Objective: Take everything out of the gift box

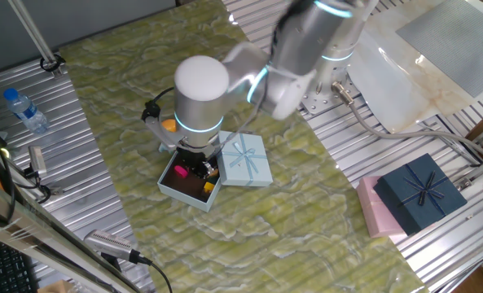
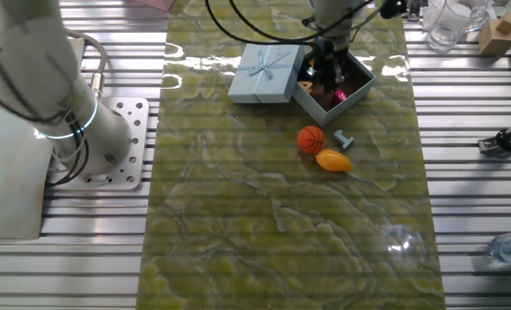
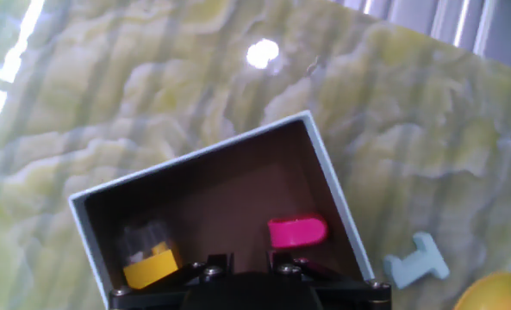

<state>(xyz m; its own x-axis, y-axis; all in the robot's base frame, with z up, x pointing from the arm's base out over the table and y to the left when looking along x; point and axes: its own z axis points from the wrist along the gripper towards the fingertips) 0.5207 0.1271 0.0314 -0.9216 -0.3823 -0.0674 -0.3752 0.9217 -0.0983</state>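
- The box (image 2: 354, 83) is small, square, pale-blue card with a dark brown lining; it sits open on the green, marbled mat (image 2: 281, 224).
- Its lid (image 2: 265, 72), the same pale blue, flat and square with 1 ribbon bow on top, lies on the mat touching the box's side.
- In the hand view 2 toys show on the box floor: 1 magenta piece (image 3: 297, 232), smooth with a rounded end, and 1 yellow block (image 3: 150, 263) with a cloudy clear part above it.
- One fixed view adds an orange bit near the box's lid-side wall, half hidden by the arm, so the count inside may be 3.
- 3 things lie out on the mat near the box: 1 round orange ball (image 2: 311, 139) with dark seams, 1 smooth yellow-orange fruit (image 2: 333, 160) shaped like a mango, and 1 pale grey-blue peg (image 2: 345, 138) with a crossbar end.
- Ball and fruit are just beside each other; the peg is just beside the ball, apart from it.
- The gripper (image 2: 327, 73) hangs down into the box, over its middle.
- Its black fingers show at the hand view's bottom edge; I cannot tell whether the fingers are spread or closed.
- 1 navy box (image 1: 419, 194) with a bow rests on 1 pink box (image 1: 373, 210), well apart on the ribbed metal table (image 1: 86, 179).
- 1 clear plastic bottle (image 1: 25, 111) stands on that metal.
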